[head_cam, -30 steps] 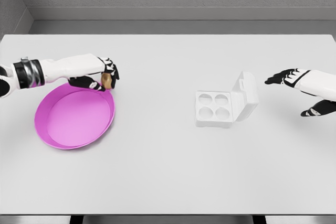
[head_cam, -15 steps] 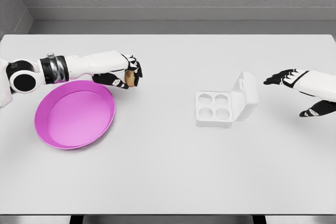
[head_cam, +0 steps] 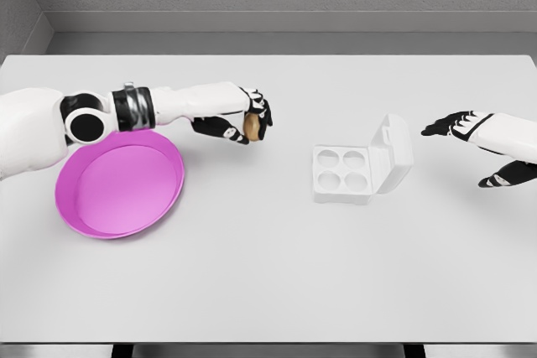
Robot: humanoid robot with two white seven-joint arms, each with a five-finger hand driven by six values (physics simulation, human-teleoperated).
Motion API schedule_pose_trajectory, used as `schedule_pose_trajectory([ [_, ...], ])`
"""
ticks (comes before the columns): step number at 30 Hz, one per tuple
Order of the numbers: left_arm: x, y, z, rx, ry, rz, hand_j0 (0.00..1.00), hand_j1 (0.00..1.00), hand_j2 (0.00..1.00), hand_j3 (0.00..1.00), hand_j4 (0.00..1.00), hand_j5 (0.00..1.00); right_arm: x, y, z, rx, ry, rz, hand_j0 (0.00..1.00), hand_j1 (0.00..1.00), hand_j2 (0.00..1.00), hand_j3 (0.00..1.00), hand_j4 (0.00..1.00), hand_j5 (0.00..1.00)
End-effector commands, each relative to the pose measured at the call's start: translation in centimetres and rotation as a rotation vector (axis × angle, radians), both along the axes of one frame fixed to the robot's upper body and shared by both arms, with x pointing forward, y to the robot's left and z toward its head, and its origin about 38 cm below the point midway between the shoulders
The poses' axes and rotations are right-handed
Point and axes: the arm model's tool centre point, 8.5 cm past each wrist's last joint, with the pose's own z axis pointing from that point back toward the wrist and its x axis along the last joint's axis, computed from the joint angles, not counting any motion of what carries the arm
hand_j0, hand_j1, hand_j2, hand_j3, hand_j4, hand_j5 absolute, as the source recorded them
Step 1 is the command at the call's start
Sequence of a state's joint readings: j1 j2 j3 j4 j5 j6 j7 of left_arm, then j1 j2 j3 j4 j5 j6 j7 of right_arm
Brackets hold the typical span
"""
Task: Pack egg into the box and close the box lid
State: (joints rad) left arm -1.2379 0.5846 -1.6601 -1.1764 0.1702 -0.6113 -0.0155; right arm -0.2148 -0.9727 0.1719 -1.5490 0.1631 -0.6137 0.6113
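Note:
A brown egg [head_cam: 251, 127] is held in my left hand [head_cam: 249, 121], whose fingers are curled round it above the table, between the pink plate and the box. The white egg box [head_cam: 344, 174] sits right of centre with its four round cups empty. Its lid [head_cam: 393, 154] stands open, tilted back to the right. My right hand [head_cam: 466, 142] hovers to the right of the lid with its fingers spread and nothing in it.
A pink round plate [head_cam: 118, 188] lies empty at the left, under my left forearm. The white table [head_cam: 268, 274] stretches wide in front. A grey wall runs along the table's far edge.
My left hand has carried the egg to the right, from the plate's far rim to about halfway toward the box. The right hand has barely moved.

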Motion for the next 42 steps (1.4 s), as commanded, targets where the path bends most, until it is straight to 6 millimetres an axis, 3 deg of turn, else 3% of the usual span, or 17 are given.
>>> schedule_pose_trajectory([
  [1,0.0,-1.4,0.1,-0.020,0.009,-0.015,0.38,0.38,0.38,0.38,0.38,0.38,0.0,0.0,0.1,0.006,0.001,-0.002,1.00,1.00,1.00,1.00,1.00,1.00],
  [5,0.1,-2.4,0.0,-0.024,0.007,-0.027,0.38,0.38,0.38,0.38,0.38,0.38,0.0,0.0,0.0,0.001,0.002,-0.003,1.00,1.00,1.00,1.00,1.00,1.00],
  [8,-0.2,-4.4,0.1,-0.038,0.010,-0.064,0.38,0.38,0.38,0.38,0.38,0.38,0.0,0.0,0.0,0.001,0.002,-0.003,1.00,1.00,1.00,1.00,1.00,1.00],
  [19,-0.1,-6.7,1.8,-0.054,-0.022,-0.108,0.38,0.38,0.38,0.38,0.38,0.38,0.0,0.0,0.0,0.003,0.002,-0.003,1.00,1.00,1.00,1.00,1.00,1.00],
  [32,-1.3,-11.5,0.8,-0.074,-0.010,-0.184,0.38,0.38,0.38,0.38,0.38,0.38,-0.1,-0.1,-0.2,0.003,0.007,-0.004,1.00,1.00,1.00,1.00,1.00,1.00],
  [42,-2.1,-11.5,-0.4,-0.067,0.010,-0.196,0.38,0.38,0.38,0.38,0.38,0.38,-0.1,0.0,-0.2,0.001,0.007,-0.003,1.00,1.00,1.00,1.00,1.00,1.00],
])
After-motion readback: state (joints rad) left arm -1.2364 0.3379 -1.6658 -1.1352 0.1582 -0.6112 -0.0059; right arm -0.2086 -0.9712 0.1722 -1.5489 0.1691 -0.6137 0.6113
